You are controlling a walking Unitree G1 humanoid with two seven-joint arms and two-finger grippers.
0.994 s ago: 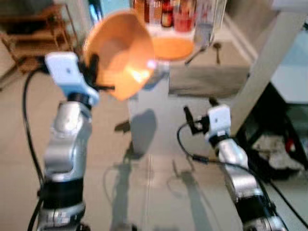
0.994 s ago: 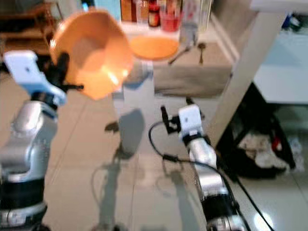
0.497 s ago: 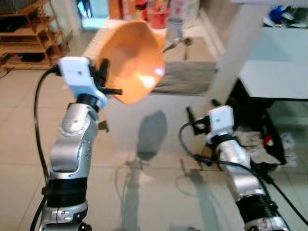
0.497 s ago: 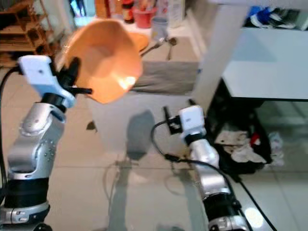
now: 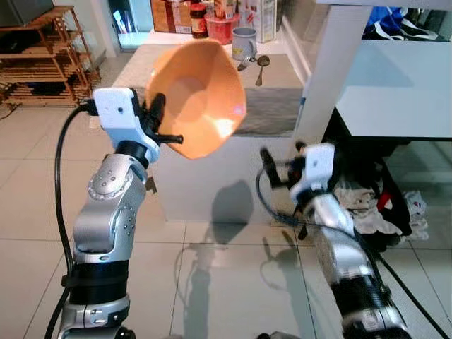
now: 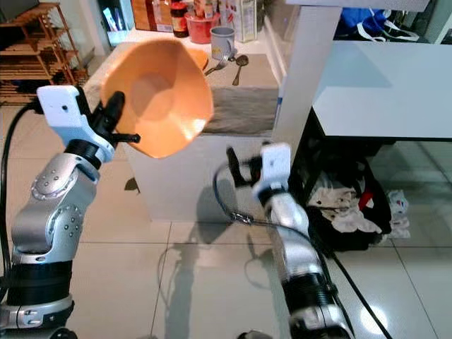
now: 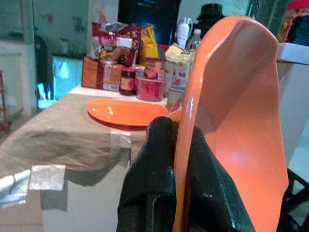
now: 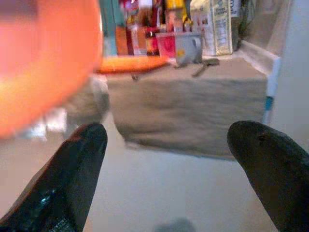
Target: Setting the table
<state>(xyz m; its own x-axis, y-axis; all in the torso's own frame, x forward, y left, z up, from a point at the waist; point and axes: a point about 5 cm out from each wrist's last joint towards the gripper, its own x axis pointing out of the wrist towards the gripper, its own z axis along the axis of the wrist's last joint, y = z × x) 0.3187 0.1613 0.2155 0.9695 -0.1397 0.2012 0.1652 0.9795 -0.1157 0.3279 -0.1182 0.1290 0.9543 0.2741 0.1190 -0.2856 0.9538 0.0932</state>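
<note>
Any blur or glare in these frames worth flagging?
Left eye view: mostly sharp but the right gripper is motion-blurred, with a bright hotspot inside the orange bowl. Right eye view: the right gripper is motion-smeared. Right wrist view: the bowl is a defocused orange blur. Left wrist view: the fingers are underexposed.

L claw pinching orange bowl rim; orange plate on table beyond.

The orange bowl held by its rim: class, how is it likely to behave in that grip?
The orange bowl looks stiff, holding its shape though the left hand pinches only its rim. Probably light, since one edge grip carries it. Its glossy surface may slip or swivel.
</note>
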